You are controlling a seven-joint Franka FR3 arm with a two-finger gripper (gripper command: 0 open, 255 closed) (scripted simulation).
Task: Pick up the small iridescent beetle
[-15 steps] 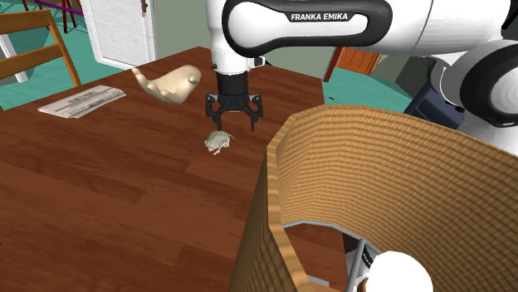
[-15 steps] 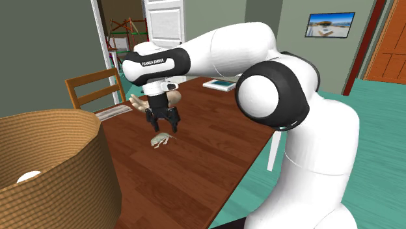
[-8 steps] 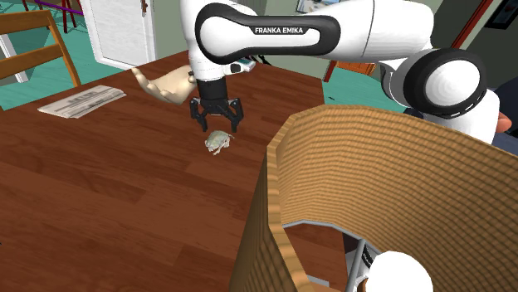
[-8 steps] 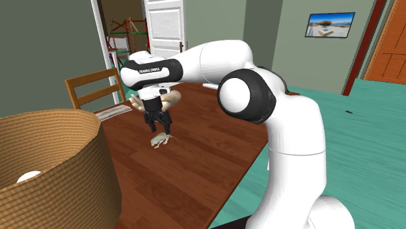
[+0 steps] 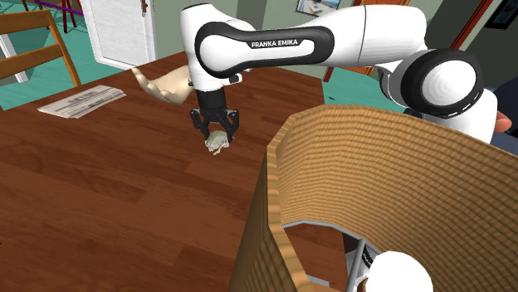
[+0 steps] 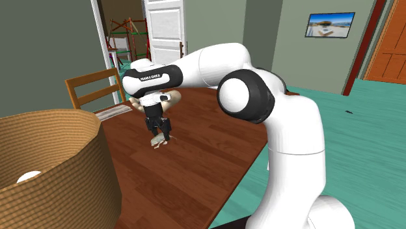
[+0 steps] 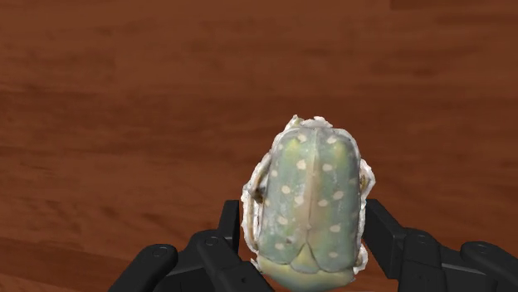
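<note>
Beetle (image 7: 309, 207), pale green with white spots, is seen lying on the wooden table (image 5: 108, 191), closely flanked by the spread-apart fingers of the gripper (image 5: 217, 131). A tan figurine (image 5: 170, 81) is set just behind it. A newspaper (image 5: 81, 101) lies farther off, and a wicker basket (image 5: 398, 191) is seen beside the table.

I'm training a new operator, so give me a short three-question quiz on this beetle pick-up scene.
1. True or false: the beetle lies on the table, outside the woven basket.
2. The beetle's back is: A plain black, B pale green with white spots, C red.
3. What flanks the beetle on both sides?
Key: 1 true; 2 B; 3 the fingers of the gripper.
</note>
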